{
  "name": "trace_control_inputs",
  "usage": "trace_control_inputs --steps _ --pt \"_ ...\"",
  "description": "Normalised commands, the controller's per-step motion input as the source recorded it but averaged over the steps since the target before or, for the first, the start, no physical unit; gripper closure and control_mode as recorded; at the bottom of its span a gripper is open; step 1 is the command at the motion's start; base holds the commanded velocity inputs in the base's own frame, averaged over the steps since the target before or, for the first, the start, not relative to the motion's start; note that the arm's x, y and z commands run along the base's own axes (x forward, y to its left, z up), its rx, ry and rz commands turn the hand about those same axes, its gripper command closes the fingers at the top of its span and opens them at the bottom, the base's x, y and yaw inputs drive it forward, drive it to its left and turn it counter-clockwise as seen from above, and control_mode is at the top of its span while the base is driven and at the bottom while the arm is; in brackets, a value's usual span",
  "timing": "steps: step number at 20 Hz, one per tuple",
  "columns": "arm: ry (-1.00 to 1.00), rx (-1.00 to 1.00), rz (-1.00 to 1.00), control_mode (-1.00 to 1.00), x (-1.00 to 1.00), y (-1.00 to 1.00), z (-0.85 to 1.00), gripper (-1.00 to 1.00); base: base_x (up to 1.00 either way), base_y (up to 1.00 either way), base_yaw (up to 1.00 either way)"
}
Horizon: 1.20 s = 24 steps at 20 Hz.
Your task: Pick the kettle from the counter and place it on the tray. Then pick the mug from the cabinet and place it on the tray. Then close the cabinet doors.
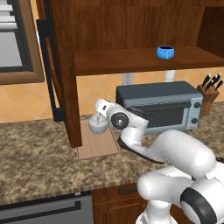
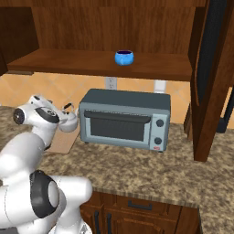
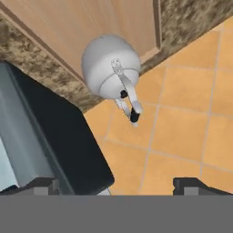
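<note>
The silvery-white kettle (image 3: 109, 66) stands upright at the back end of the tan wooden tray (image 3: 91, 27), close to the tiled wall. It also shows as the kettle (image 1: 97, 124) on the tray (image 1: 98, 143) and as the kettle (image 2: 68, 121) left of the oven. My gripper (image 3: 119, 186) hovers a little away from the kettle, open, with nothing between its fingertips (image 3: 43, 184). The blue mug (image 1: 165, 52) sits on the cabinet (image 1: 131, 26) shelf; it is the same mug (image 2: 124, 57) above the oven. Both cabinet doors (image 1: 65, 87) stand open.
A grey toaster oven (image 1: 159, 107) stands on the speckled counter (image 1: 39, 153) right beside the tray. A knife block (image 1: 210, 92) is at the far right. The open right door (image 2: 210, 77) hangs over the counter's right part. Drawers (image 2: 137, 205) lie below.
</note>
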Motion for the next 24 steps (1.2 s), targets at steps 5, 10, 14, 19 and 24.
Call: trace_control_inputs --steps 5,10,14,19,24 --pt "0.02 0.36 -0.51 -1.00 -0.64 -0.05 0.38 -1.00 0.00 0.00 0.00" --pt "0.00 0.37 -0.35 -1.00 -0.58 -0.19 0.39 -1.00 0.00 0.00 0.00" --pt "-0.02 0.36 -0.31 -1.00 -0.39 -0.55 0.20 -1.00 0.00 0.00 0.00" --pt "-0.24 0.54 -0.04 -1.00 -0.32 -0.72 0.16 -1.00 0.00 0.00 0.00" --pt "-0.20 0.50 -0.30 -1.00 -0.17 -0.49 0.23 -1.00 0.00 0.00 0.00"
